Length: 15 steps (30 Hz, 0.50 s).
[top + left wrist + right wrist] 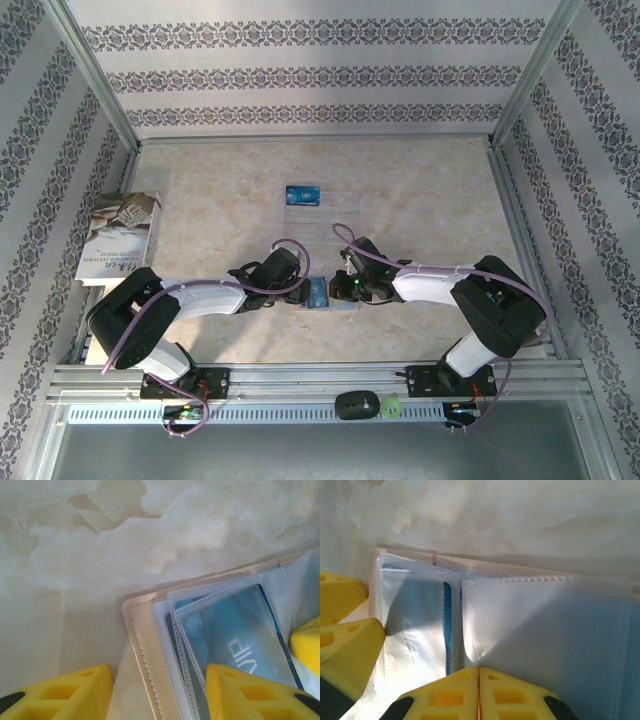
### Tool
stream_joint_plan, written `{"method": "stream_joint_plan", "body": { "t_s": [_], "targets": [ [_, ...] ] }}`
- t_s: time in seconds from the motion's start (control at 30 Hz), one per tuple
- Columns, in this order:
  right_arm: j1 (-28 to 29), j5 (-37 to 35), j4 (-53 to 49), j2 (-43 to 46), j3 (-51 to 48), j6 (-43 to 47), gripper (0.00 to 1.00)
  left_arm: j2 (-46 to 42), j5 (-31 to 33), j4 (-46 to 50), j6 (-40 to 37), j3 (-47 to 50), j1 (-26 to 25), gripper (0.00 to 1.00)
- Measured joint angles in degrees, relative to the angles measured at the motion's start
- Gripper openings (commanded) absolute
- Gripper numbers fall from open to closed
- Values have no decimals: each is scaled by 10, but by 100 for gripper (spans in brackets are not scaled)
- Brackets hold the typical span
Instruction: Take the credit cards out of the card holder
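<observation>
Book (pixel 118 237) lying flat at the left edge of the marbled desk (pixel 440 200); clear plastic tray (pixel 330 226) towards the desk's centre, well apart from the book.

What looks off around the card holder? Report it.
The right hand is shut on a clear sleeve of the card holder, and the plastic puckers at the pinch. That sleeve looks empty; the blue card sits in the next one over. Nothing else stands out.
</observation>
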<state>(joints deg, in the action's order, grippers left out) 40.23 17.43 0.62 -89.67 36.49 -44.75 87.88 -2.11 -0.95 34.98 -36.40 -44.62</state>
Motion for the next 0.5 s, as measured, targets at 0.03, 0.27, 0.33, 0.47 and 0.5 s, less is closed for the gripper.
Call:
{"method": "stream_joint_plan", "body": {
  "t_s": [0.03,0.27,0.33,0.47,0.5],
  "targets": [
    [1,-11,-7,5,0,2,11,0,0,0,0,0,0,54],
    [2,-50,-42,57,-4,24,24,-3,-5,-2,0,0,-1,64],
    [2,-47,-44,77,-2,36,23,-10,-10,-2,-1,2,-1,66],
    [2,-19,-42,84,13,45,22,-32,-16,5,-3,16,-1,67],
    [2,-8,-40,79,19,45,22,-37,-18,9,-4,18,-1,66]
  ]
}}
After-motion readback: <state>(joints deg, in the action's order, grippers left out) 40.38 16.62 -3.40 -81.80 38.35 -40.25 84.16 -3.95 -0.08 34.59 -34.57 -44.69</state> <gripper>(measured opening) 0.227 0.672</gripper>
